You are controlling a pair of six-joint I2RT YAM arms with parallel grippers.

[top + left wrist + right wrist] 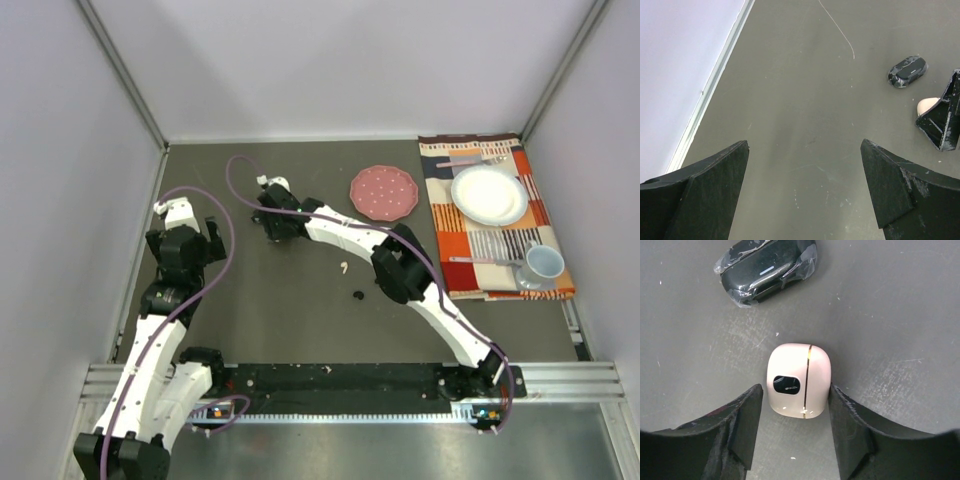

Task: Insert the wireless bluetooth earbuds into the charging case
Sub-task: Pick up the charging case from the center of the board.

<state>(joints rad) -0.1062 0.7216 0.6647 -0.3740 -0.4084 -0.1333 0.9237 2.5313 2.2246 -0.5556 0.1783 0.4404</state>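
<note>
While a white earbud [343,267] and black earbud [357,294] lay loose on the surface [290,325], right pincer [796,389] straddled the case [799,365] unclosed, left pincer [805,145] spread empty.

A dark grey table [300,330] is filling the cell, its surface showing faint scuffs and pale specks. Plain white walls are closing it in: a back wall [340,60], a left wall [60,150] and a right wall [610,200], with metal posts [120,70] running up the far corners. Soft, even light is falling from above. At the far right a striped cloth [470,255] is carrying a white plate [489,195] and a mug [544,264]; a pink disc [383,192] is sitting just beside it. A metal rail [560,378] is running along the near edge.
</note>
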